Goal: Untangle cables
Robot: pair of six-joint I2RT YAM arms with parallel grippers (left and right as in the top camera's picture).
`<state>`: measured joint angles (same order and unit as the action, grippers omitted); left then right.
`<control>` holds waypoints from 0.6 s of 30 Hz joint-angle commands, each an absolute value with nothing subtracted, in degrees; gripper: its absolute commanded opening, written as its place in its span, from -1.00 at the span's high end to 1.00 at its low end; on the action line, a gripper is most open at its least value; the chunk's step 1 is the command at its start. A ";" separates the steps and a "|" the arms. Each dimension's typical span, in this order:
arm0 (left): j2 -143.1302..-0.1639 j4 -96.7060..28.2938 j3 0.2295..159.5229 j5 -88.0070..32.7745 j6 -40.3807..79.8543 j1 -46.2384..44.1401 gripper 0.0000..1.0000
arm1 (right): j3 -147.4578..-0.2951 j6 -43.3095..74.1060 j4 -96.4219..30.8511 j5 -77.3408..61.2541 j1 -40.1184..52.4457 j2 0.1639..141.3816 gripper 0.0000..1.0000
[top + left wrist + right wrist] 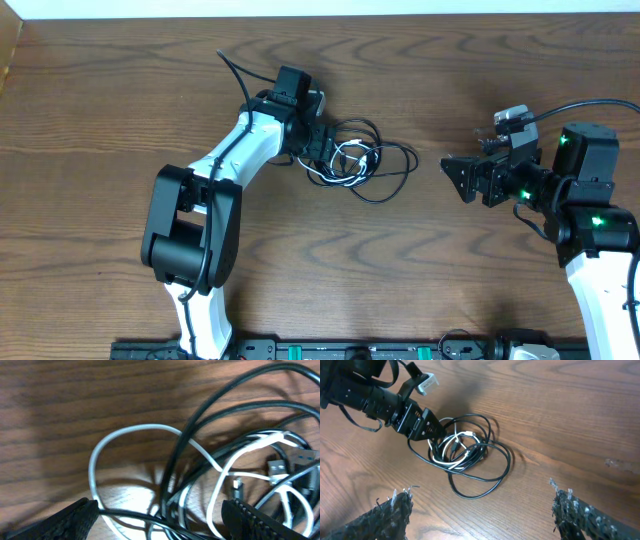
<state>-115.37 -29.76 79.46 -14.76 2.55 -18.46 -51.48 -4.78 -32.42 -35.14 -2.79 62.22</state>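
Toothed black fingers (pixel 70 520) of the left pincer (pixel 328 150) stand wide apart low over the wooden table (pixel 100 100), nothing pinched. Wide too is the right pincer (pixel 452 175), holding nothing and hovering well apart from the heap. Between and just ahead of the left pincer's fingers lie the cables (pixel 360 160) in one tangled heap: black loops crossing a white cord (pixel 140 427), small silver plugs (pixel 277 467) close by one finger.
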 commanded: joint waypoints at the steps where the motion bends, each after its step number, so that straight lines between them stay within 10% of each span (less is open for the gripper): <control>1: -115.68 -29.19 80.49 -11.88 -3.31 -18.41 -0.61 | -52.75 -4.34 -32.62 -34.24 -2.90 62.28 -0.74; 18: -115.74 -20.21 79.20 -9.39 -16.14 -18.41 -0.42 | -52.75 -4.34 -32.64 -32.88 -2.90 62.28 -0.73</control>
